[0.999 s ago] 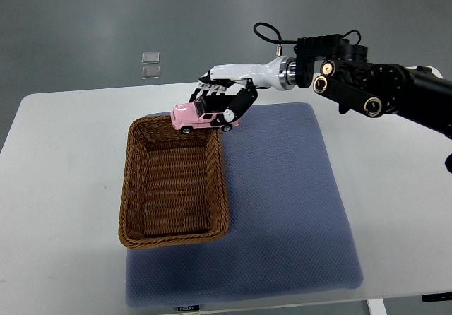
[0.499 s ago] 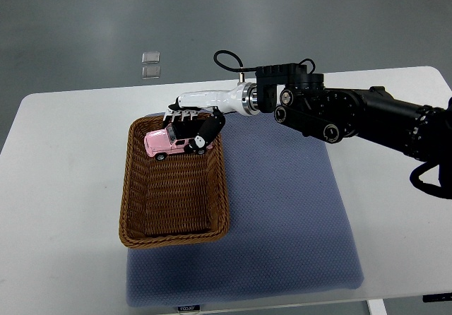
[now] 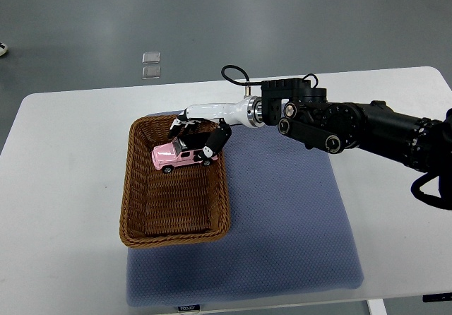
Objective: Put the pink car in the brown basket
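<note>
Starting at your left, you have the brown wicker basket (image 3: 174, 220) sitting almost wholly on the blue-grey mat (image 3: 282, 216), and the pink car (image 3: 176, 156) is inside its far end, low over the woven floor (whether its wheels touch the weave you cannot tell). Your right hand (image 3: 200, 133) is opening its black fingers (image 3: 214, 143) around the car's roof and rear, with the black arm (image 3: 353, 126) reaching in from the right edge.
</note>
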Motion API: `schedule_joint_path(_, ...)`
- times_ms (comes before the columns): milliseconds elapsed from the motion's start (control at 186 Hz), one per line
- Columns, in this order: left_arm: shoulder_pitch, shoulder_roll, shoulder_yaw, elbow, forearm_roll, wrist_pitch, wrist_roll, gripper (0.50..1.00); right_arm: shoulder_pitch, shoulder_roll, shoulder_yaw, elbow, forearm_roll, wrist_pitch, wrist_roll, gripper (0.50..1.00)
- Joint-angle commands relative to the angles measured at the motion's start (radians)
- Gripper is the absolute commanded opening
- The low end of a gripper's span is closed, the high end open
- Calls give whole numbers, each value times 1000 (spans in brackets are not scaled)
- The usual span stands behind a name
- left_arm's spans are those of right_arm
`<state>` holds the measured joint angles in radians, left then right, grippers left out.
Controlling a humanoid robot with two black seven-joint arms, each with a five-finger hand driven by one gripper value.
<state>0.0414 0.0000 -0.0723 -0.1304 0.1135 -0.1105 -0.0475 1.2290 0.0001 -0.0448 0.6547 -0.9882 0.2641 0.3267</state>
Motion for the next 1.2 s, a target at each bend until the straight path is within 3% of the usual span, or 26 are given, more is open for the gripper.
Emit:
schedule_joint_path(0,0,0,0,0,0,0,0,1000,0,0,11,-1,3,7,0,901)
schedule_joint_path(140,0,0,0,0,0,0,-2,1000,0,0,68,-9,128,12,-3,901)
schedule_joint_path(371,0,0,0,0,0,0,-2,1000,-13,0,143,-20,467,-2,-78,903)
schedule_joint_path(591,0,0,0,0,0,0,0,1000,-169,-86,345,-38,700,18,-120,911)
schedule_joint_path(875,0,0,0,0,0,0,0,1000,-359,-106,586,-46,766,55,-137,911)
schedule_joint_path(1026,0,0,0,0,0,0,0,1000,-410,-126,668,-46,939,92,-219,911)
schedule_joint_path(1192,0,0,-1,0,0,0,0,1000,-418,-140,665,-53,1114,90,-262,911)
